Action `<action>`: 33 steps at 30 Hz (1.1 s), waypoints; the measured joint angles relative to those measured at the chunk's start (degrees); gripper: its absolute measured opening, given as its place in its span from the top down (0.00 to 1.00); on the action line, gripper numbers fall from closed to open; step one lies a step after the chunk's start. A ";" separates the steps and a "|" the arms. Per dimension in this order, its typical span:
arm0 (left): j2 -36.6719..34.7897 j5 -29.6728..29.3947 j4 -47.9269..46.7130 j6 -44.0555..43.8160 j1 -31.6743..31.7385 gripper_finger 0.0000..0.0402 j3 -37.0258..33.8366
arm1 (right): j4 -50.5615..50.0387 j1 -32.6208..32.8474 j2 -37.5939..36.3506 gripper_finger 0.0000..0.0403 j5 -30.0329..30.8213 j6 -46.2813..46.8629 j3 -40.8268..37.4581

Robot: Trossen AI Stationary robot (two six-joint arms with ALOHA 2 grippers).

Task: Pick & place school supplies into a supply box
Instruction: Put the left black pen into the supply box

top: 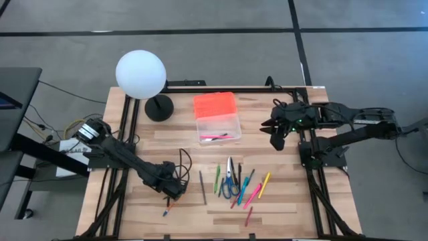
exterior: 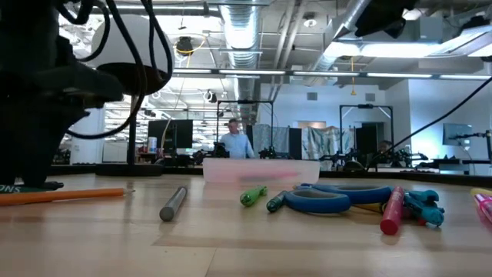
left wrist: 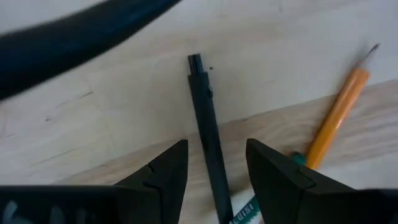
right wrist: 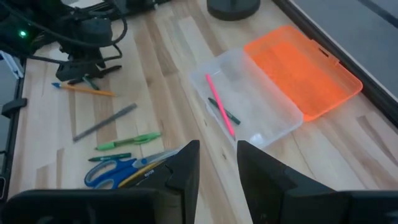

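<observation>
The supply box (top: 219,127) sat open mid-bench, orange lid (top: 215,104) flipped back so pens could drop straight in; a pink pencil (right wrist: 219,112) and a dark pen already lay inside. The left end effector (left wrist: 214,177) was low over the bench (top: 281,214), arm stretched in from the corner, fingers parted around a black pen (left wrist: 207,130), not visibly clamped, an orange pencil (left wrist: 336,121) just beside. The right end effector (right wrist: 217,163) hovered narrow and empty near the box; scissors (top: 229,184) and remaining pens lay loose.

Orange ribbed lid (top: 215,104), blue-handled scissors (top: 229,185), white globe lamp (top: 140,74).
</observation>
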 joint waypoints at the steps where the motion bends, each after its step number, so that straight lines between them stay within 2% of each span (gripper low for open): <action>1: 0.55 0.28 0.21 0.32 0.00 0.61 0.01 | -0.02 0.00 0.14 0.75 -0.02 -0.02 -0.02; 7: 1.60 1.25 0.32 1.52 0.02 0.66 0.25 | 0.03 0.00 0.94 0.75 -0.04 0.02 -0.02; 16: 1.59 1.88 -0.50 5.25 0.89 0.84 -0.13 | 0.73 0.00 2.44 0.75 -0.07 0.46 0.00; 20: 1.63 1.68 -0.54 9.98 1.90 0.91 -0.16 | 1.08 0.00 3.24 0.75 -0.15 0.48 -0.07; 24: 1.65 0.38 -1.05 17.94 3.52 0.94 -0.16 | 1.33 0.00 3.82 0.75 -0.17 0.48 -0.03; 28: 1.69 -2.86 -1.65 27.80 6.50 0.93 -0.27 | 2.47 0.00 4.42 0.75 -0.24 0.49 0.01; 33: 1.71 -3.19 0.03 44.55 11.11 0.91 -0.32 | 2.82 0.00 4.97 0.75 -0.29 0.50 -0.02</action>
